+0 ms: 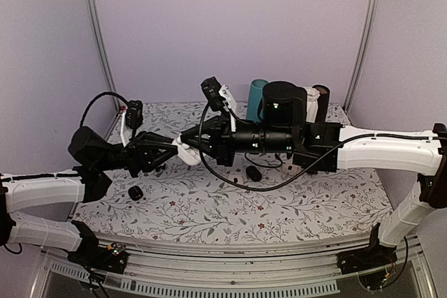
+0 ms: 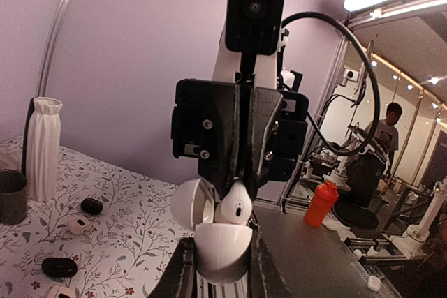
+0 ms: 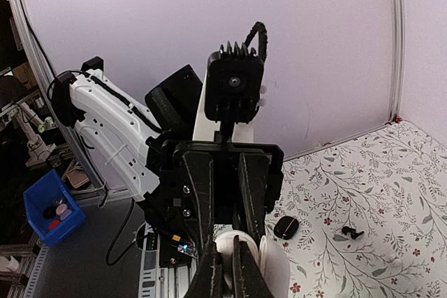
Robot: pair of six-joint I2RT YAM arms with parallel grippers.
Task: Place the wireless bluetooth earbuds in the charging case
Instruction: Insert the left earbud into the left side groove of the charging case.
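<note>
left fingers [image 1: 174,149] clamp the open white case [image 2: 223,246] from both sides, up off the tabletop [image 1: 314,207], mouth toward the right arm. right fingers [image 2: 236,185], nearly closed, pinch a white earbud [image 2: 236,209] at that mouth, beside the lid [image 2: 190,204]. the bud's long axis points into the case; whether it is seated, i cannot tell.

Left arm [image 1: 42,193] and right arm [image 1: 391,151] are clad white, jointed black; black cable [image 1: 269,188] is looped alongside; right gripper [image 2: 236,185] is black, screw-studded.
</note>
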